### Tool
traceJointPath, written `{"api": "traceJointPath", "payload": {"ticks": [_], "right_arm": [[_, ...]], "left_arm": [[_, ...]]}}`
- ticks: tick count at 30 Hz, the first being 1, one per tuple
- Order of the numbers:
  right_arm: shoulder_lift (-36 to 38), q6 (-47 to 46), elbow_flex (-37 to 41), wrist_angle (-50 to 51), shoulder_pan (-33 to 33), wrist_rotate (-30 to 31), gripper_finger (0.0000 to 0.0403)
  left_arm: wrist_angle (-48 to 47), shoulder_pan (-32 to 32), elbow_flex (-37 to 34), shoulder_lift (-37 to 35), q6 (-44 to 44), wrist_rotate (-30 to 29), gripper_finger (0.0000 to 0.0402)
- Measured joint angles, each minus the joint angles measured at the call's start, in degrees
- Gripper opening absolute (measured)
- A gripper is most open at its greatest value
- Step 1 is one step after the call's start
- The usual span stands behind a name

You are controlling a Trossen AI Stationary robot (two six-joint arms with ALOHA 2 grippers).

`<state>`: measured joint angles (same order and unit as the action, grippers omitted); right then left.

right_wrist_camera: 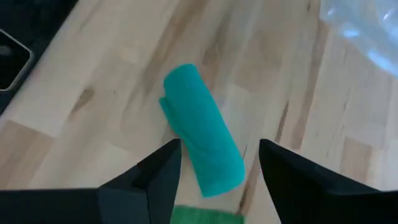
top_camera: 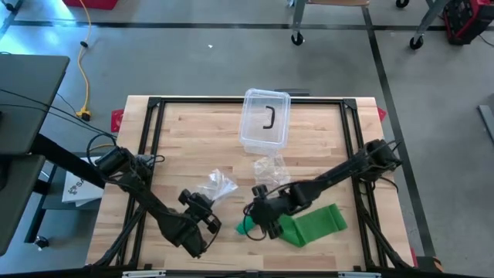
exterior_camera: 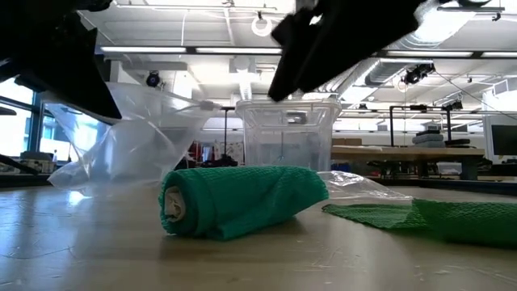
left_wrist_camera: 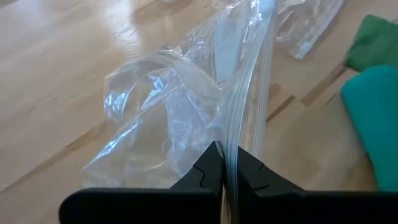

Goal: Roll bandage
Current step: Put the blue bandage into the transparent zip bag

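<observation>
A teal bandage lies on the wooden table, wound into a roll (exterior_camera: pixel 234 198) that rests on its side. A separate green bandage lies flat toward the table's right. My right gripper (right_wrist_camera: pixel 219 163) hangs open just above the roll (right_wrist_camera: pixel 202 149), one finger on either side, touching nothing. In the high view that gripper (top_camera: pixel 258 216) is at the near middle. My left gripper (top_camera: pixel 202 218) is left of the roll and shut on a clear zip bag (top_camera: pixel 216 185). My left gripper pinches the clear bag's zip strip (left_wrist_camera: pixel 229 149) between its two fingers, coming slantwise from above and the table's near left. The strip runs on away from the fingertips. The bag stands raised at the hold, and its far part (left_wrist_camera: pixel 155 124) lies crumpled on the table.
A clear lidded container (top_camera: pixel 265 120) with a dark hook-shaped piece inside stands at the far middle. A second crumpled clear wrapper (top_camera: pixel 270 166) lies between it and the roll. A black frame (top_camera: pixel 154 104) borders the tabletop. Bare wood shows at the far left and far right.
</observation>
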<state>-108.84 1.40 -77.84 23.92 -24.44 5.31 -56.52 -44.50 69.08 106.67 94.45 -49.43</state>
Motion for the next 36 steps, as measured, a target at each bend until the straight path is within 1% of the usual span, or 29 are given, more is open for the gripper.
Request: {"api": "traceJointPath", "payload": {"ticks": [6,10,13,15,17,19,24,25,27,31,34,36], "right_arm": [[-4.1,2.8,0.0,-0.1,3.5,-8.1,0.0242],[-6.6,4.3,0.0,-0.7,4.4,-8.9,0.0259],[-7.9,3.5,0.0,-1.4,4.3,-8.9,0.0254],[-8.6,2.7,0.0,-2.4,3.8,-8.9,0.0235],[-9.3,2.5,0.0,-3.2,3.2,-8.9,0.0204],[-9.5,1.2,0.0,-3.7,2.5,-8.9,0.0161],[-8.4,-2.9,0.0,-3.4,0.0,-8.9,0.0034],[-7.7,-3.3,0.0,-3.3,-0.7,-8.5,0.0021],[-5.9,-5.6,0.0,-3.2,-2.3,-4.8,0.0019],[-2.0,-13.1,0.0,0.6,-4.4,8.1,0.0029],[0.7,-19.6,0.0,3.7,-4.4,16.7,0.0016],[1.5,-22.2,0.0,4.7,-3.9,19.5,0.0014]], "left_arm": [[1.1,-0.3,0.0,0.0,0.0,-0.4,0.0001],[1.4,-0.2,0.0,0.0,0.0,-0.5,0.0001],[2.5,-0.1,0.0,0.0,0.0,-0.5,0.0001],[3.4,-0.1,0.0,0.0,-0.1,-0.5,0.0001],[4.4,0.0,0.0,0.0,-1.3,-0.5,0.0001],[4.7,-0.1,0.0,0.0,-2.5,-0.5,0.0001],[5.4,0.1,0.0,0.0,-2.6,-1.1,0.0001],[5.6,0.3,0.0,0.0,-2.6,-1.3,0.0001],[6.0,0.8,0.0,0.1,-2.7,-1.8,0.0001],[8.7,2.1,0.0,1.2,-3.2,-2.2,0.0001],[12.4,3.0,0.0,2.7,-4.8,-2.1,0.0],[15.4,3.7,0.0,3.6,-6.6,-1.8,0.0]]}}
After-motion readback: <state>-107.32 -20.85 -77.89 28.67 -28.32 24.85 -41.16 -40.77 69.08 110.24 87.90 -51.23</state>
